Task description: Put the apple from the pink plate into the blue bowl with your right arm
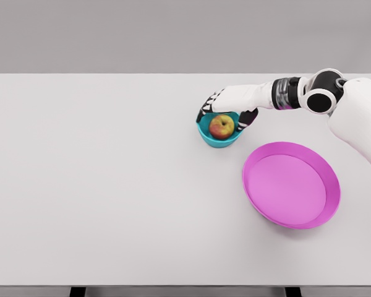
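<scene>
**Apple resting in the blue bowl, right hand spread above it**

Apple (222,126), red with a yellow-green patch, sits inside the blue bowl (208,134), which stands on the white table (99,185) right of centre and toward the far side. The right hand (227,106) is positioned over the far rim of the bowl, its white arm entering from the right edge of the head view and reaching leftward. The fingers (205,110) are parted and loosely curved, dark tips pointing down on either side of the fruit; they do not appear to grip it, though whether a fingertip touches the bowl's rim cannot be told. The pink plate (291,185) lies near and to the right of the bowl, apart from it, with nothing on its surface. A plain grey wall (173,34) closes the scene beyond the table's far edge
</scene>
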Motion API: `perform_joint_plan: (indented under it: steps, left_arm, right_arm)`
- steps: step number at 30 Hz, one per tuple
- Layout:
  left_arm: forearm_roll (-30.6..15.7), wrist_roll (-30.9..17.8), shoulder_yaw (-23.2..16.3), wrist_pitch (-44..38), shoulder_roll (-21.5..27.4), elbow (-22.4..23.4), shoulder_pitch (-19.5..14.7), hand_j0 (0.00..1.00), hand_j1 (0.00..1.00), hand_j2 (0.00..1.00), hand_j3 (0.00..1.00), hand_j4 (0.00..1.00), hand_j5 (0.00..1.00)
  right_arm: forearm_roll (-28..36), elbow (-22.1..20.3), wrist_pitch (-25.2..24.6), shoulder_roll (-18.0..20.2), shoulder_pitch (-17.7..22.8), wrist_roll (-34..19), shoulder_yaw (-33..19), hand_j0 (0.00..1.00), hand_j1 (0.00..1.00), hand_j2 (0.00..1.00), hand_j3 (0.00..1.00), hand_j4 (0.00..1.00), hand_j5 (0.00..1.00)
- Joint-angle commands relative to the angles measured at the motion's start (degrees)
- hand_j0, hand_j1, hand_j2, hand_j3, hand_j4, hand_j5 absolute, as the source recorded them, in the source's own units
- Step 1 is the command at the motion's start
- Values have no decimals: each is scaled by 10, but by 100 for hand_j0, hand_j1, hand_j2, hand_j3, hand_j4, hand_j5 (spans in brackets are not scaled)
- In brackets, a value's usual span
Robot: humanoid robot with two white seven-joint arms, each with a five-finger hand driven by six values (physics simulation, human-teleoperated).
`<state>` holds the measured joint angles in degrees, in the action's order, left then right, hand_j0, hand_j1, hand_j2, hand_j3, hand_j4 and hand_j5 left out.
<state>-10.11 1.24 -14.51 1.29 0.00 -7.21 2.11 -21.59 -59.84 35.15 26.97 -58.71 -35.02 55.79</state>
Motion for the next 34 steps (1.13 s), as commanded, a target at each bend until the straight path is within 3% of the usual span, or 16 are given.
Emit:
perform_joint_plan:
  steps: [1, 5, 8, 10, 13, 15, 17, 18, 19, 21, 26, 34]
  left_arm:
    - [0, 0, 0, -1, 0, 0, 0, 100, 100, 100, 100, 100, 100]
    - [0, 0, 0, -1, 0, 0, 0, 100, 100, 100, 100, 100, 100]
    - [0, 0, 0, -1, 0, 0, 0, 100, 100, 100, 100, 100, 100]
    - [0, 0, 0, -1, 0, 0, 0, 100, 100, 100, 100, 100, 100]
    - [0, 0, 0, 0, 0, 0, 0, 100, 100, 100, 100, 100, 100]
    - [0, 0, 0, 0, 0, 0, 0, 100, 100, 100, 100, 100, 100]
    - [0, 0, 0, -1, 0, 0, 0, 100, 100, 100, 100, 100, 100]
    - [0, 0, 0, 0, 0, 0, 0, 100, 100, 100, 100, 100, 100]
    - [0, 0, 0, -1, 0, 0, 0, 100, 100, 100, 100, 100, 100]
    - [0, 0, 0, 0, 0, 0, 0, 100, 100, 100, 100, 100, 100]
    - [0, 0, 0, -1, 0, 0, 0, 100, 100, 100, 100, 100, 100]
    - [1, 4, -3, -1, 0, 0, -1, 100, 100, 100, 100, 100, 100]
  right_arm:
    - [2, -2, -1, 2, 0, 0, -1, 100, 100, 100, 100, 100, 100]
    - [4, -12, -1, 13, -22, 0, -10, 100, 100, 100, 100, 100, 100]
    - [9, -68, -1, 61, -14, 0, -60, 100, 100, 100, 100, 100, 100]
    - [11, -101, -1, 121, 8, 0, -106, 100, 100, 100, 100, 100, 100]
    - [12, -112, -1, 165, 104, 0, -224, 100, 100, 100, 100, 100, 100]
    - [13, -109, -1, 194, 148, 0, -274, 100, 100, 100, 100, 100, 100]
    - [14, -108, -1, 186, 211, 0, -392, 100, 100, 100, 100, 100, 100]
    - [18, -109, -1, 164, 258, 0, -478, 100, 100, 100, 100, 100, 100]
    - [17, -113, -1, 121, 283, 0, -531, 100, 100, 100, 100, 100, 100]
    - [16, -113, -1, 89, 300, 0, -539, 100, 100, 100, 100, 100, 100]
    - [15, -113, -1, 91, 332, 0, -539, 100, 100, 100, 100, 100, 100]
    - [11, -107, -1, 94, 336, 0, -539, 100, 100, 100, 100, 100, 100]
